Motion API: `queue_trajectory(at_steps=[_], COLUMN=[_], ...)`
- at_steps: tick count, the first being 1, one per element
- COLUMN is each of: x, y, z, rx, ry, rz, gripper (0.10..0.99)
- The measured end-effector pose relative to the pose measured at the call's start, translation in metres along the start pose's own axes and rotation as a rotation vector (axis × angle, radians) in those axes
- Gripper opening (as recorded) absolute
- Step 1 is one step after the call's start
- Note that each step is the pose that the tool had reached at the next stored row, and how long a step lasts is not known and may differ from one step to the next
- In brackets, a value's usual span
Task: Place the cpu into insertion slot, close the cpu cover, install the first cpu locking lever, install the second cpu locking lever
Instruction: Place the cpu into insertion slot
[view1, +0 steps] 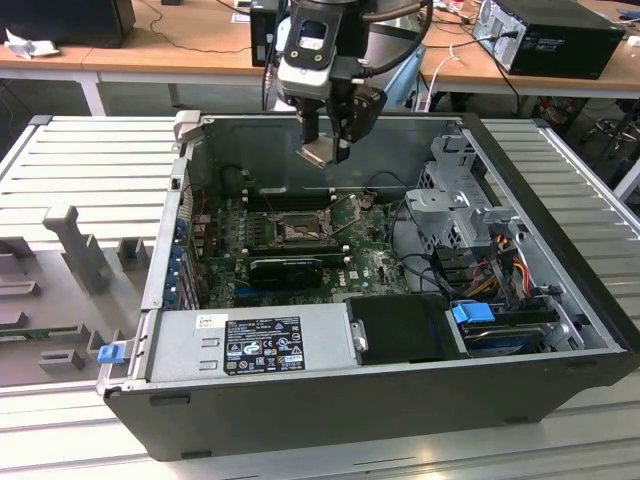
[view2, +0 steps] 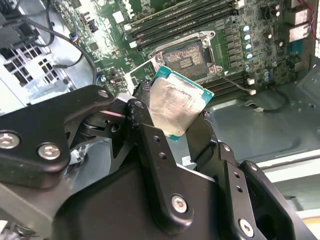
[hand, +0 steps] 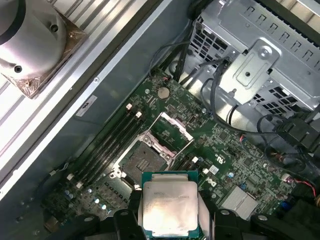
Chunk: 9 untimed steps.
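A ribbed grey tabletop (view1: 90, 160) carries an open computer case (view1: 350, 410), lying with its side off. Inside the case, a silver power supply (view1: 250, 345) lies along the near wall in the exterior view. A perforated metal drive cage (view1: 455, 200) stands toward the exterior view's right. The green motherboard (view1: 375, 265) covers the floor of the case. On it, a long black card (view1: 290, 268) lies between the power supply and the insertion slot (view1: 297, 230).

The gripper (view1: 328, 150) hangs above the motherboard, near the case's far wall and well apart from the board. Its black fingers (view2: 145, 130) are closed narrow on the cpu (view2: 177, 107), one against each of two opposite edges. The cpu's pale metal top is tilted in the second wrist view.

In the first wrist view the insertion slot (hand: 142, 161) lies just beside the long black memory slots (hand: 107, 145), its dark centre bare. The cpu cover (hand: 172, 131) is swung up off the slot, hinged along the slot's edge away from the memory slots. The cpu (hand: 170, 207) is held above the board, near the slot but not over its centre.
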<state>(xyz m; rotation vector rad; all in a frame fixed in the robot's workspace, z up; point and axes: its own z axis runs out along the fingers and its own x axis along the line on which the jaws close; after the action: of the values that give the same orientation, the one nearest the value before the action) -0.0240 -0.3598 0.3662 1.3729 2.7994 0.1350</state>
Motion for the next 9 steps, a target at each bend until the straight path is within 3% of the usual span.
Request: queue_trajectory(at_steps=[9], x=[0.0009], y=[-0.0014], z=[0.0027], rx=[-0.001], ry=[-0.0054], rz=[0.063], gripper=[0.529])
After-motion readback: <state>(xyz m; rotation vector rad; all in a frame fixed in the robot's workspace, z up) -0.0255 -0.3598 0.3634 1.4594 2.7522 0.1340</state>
